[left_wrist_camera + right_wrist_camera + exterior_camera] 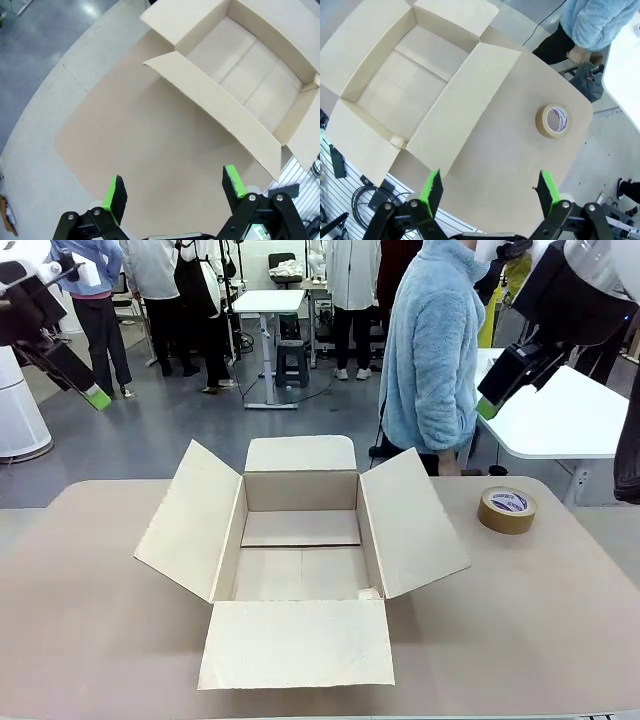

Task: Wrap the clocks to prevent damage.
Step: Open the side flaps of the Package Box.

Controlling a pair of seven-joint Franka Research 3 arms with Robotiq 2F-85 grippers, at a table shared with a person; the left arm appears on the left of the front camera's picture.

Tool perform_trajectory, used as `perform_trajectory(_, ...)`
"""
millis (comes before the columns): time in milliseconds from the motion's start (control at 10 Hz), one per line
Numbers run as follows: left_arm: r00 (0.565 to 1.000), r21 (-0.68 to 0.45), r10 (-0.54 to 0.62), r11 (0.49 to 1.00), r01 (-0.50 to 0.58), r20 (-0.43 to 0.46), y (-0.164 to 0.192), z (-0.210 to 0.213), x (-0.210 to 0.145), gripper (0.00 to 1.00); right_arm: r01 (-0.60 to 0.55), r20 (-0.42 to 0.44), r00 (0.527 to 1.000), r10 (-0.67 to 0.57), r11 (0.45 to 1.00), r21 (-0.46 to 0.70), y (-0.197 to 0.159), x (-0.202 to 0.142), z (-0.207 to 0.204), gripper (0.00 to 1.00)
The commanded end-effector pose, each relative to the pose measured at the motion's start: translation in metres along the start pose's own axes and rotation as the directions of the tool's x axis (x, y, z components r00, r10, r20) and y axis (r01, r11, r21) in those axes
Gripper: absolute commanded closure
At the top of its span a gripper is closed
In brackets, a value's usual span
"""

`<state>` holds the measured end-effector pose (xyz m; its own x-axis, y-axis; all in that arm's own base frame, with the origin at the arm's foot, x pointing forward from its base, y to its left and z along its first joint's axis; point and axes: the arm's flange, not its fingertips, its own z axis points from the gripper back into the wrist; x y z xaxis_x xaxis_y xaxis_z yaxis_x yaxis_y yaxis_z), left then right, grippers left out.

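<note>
STATUS | left gripper [173,187]: hovering, jaws standing wide, holding nothing | right gripper [489,186]: likewise | box [300,490]: sitting mid-table, flaps splaying | tape [506,509]: lying at box's 3 o'clock | clocks: place cannot be told | risk: a descending arm catching a flap and shoving the box.

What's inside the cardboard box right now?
The cardboard box holds only its bare bottom flaps and a small pale scrap in one corner. The whole floor shows across the views; nothing is covered.
</note>
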<state>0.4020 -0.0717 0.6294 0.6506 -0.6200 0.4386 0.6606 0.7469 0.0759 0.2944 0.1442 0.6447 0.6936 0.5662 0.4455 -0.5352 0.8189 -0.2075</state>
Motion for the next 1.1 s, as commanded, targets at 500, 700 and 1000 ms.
perform_trajectory(500, 0.999, 0.015, 0.033, 0.999, -0.033, 0.01, 0.006, -0.009, -0.003, 0.0, 0.011, 0.018, 1.0, -0.011, 1.0, 0.003, -0.008, -0.004, -0.003, 0.0)
perform_trajectory(700, 0.998, 0.072, -0.032, 0.997, 0.029, 0.049, 0.014, -0.004, 0.0, 0.0, -0.116, 0.095, 0.988, 0.119, 0.993, -0.035, -0.022, 0.002, 0.003, 0.0)
perform_trajectory(1000, 0.923, -0.105, -0.131, 0.978, 0.181, 0.362, 0.044, -0.006, 0.003, 0.0, -0.313, 0.396, 0.892, 0.218, 0.93, 0.194, -0.08, -0.001, 0.003, 0.0)
